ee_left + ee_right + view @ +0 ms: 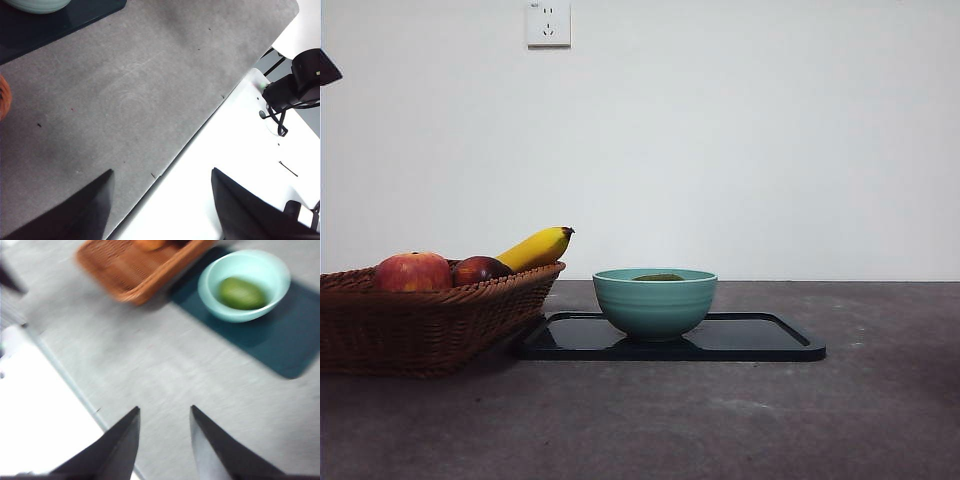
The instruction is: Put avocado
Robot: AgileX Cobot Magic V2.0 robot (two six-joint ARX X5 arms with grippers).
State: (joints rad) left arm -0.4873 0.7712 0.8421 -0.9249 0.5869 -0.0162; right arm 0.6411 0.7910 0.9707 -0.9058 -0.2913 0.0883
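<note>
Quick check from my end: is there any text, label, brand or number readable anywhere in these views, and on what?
None can be read.
The wall socket has a tiny mark at its top left corner, too small to read.
The bowl, the avocado in it, the tray, the basket and its fruit show no lettering.

The counter (740,420) is gray and a bit rough, with small pale marks on it. Two things sit right on it. One is a brown woven basket (420,325). The other is a flat black tray (760,340). The basket's side is just beside the tray's edge. Both are well away from the right end effector (165,415), across a wide bare part of the gray top. The left end effector (160,180) hangs over the counter's edge, where the gray top meets a white surface (235,165).
</note>
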